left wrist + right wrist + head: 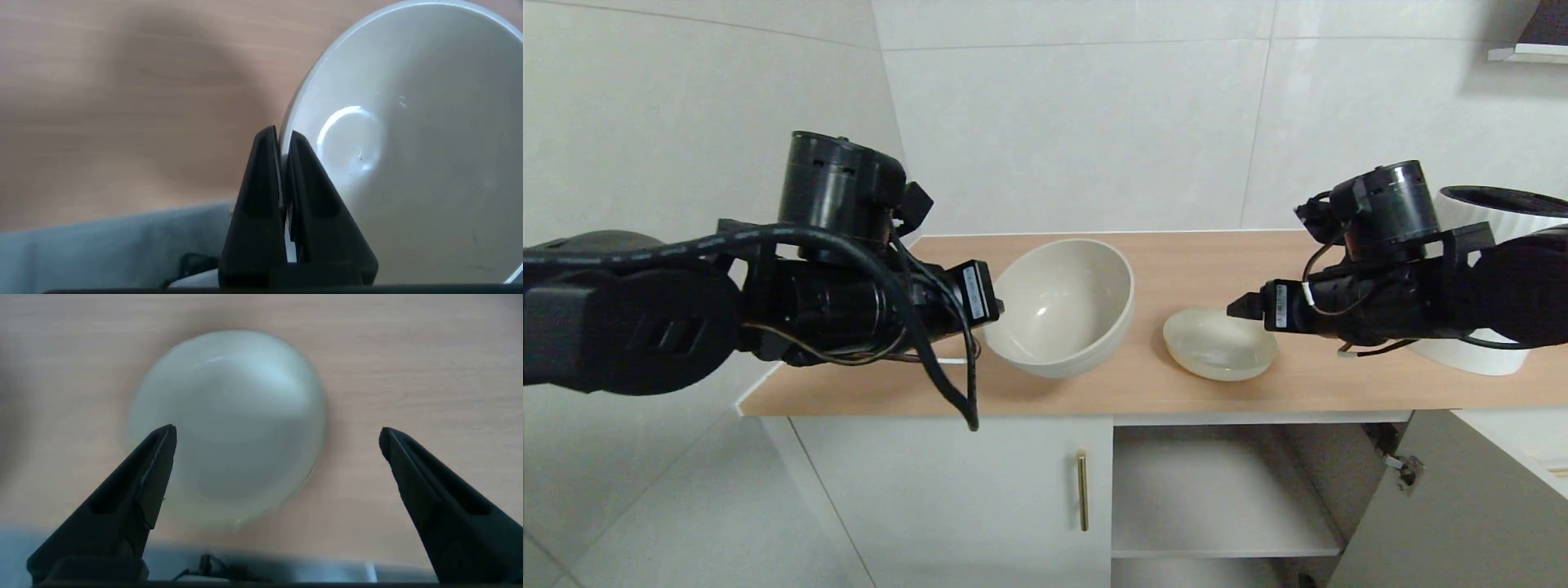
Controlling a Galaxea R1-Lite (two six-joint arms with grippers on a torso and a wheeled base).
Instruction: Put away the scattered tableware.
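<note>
Big cream bowl (1062, 310) is mid-counter (1201, 261), tipped up on its side w/ the opening facing the L gripper (995, 306). Its lower edge is down at the wood. L gripper's jaws are narrow, pinched on the bowl's left rim. In the L wrist cam the rim of the bowl (409, 139) is wedged btwn the two black fingers (263, 175).

Small shallow dish (1218, 347) lies flat on the counter just R of the bowl, a strip of wood btwn them, not touching. R gripper (1237, 308) hangs at the dish's far-R edge, jaws wide, holding nothing. In the R wrist cam the dish (229, 425) lies toward the L finger, whose tip overlaps it in view, and clear of the R one.

Around:
- White ribbed tub (1478, 359) stands at the counter's R end, near the dish. The R arm crosses in front and hides most of it.
- L arm w/ its cables covers the counter's L end.
- Below the counter, the L cabinet door is shut w/ a brass handle (1082, 490).
- The R door (1445, 506) is swung open, w/ a white shelf (1217, 506) inside.
- Tiled wall (1078, 122) runs behind.
</note>
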